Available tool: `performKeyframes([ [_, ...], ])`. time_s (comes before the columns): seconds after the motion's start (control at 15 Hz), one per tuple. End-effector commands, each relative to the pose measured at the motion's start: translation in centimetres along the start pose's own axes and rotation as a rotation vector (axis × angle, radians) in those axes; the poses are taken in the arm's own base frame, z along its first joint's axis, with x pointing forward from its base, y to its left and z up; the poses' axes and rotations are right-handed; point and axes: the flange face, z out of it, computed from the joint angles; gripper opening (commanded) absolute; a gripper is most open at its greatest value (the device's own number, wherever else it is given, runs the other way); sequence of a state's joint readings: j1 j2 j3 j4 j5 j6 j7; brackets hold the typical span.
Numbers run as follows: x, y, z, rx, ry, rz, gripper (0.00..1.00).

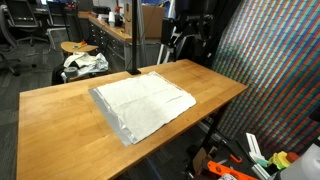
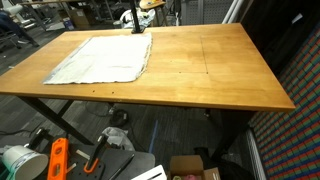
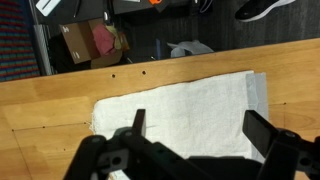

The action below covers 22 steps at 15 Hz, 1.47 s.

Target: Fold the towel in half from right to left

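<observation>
We log the wooden desk [image 1: 60, 110] carrying the towel [image 1: 143, 103], which lies flat with one corner close to the desk's edge. In the wrist view the claw [image 3: 200, 135] hangs above the towel [image 3: 180, 105], spread wide and holding nothing.

Risks as we judge them:
- The cloth is thin and flat on smooth wood, so the fingers may scrape past it or pinch too little.
- A grab at mid-edge rather than a corner would likely skew the fold.
- Dragging could slide the whole towel toward the edge instead of folding it.
- A loose pinch could drop it halfway.
</observation>
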State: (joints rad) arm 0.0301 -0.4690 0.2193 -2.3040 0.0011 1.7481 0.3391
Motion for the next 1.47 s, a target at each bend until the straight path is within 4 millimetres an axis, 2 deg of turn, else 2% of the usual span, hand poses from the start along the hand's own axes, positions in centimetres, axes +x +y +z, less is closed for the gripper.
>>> performKeyframes([
  [0.0, 3.7, 1.9, 1.0, 0.062, -0.069, -0.023, 1.00],
  [0.33, 8.9, 6.1, 5.5, 0.146, -0.195, -0.031, 1.00],
  [0.67, 12.4, 9.3, 10.2, 0.273, -0.295, -0.057, 1.00],
  [1.0, 14.7, 12.1, 13.9, 0.343, -0.307, -0.042, 1.00],
  [1.4, 16.4, 16.9, 17.9, 0.461, -0.197, 0.055, 1.00],
])
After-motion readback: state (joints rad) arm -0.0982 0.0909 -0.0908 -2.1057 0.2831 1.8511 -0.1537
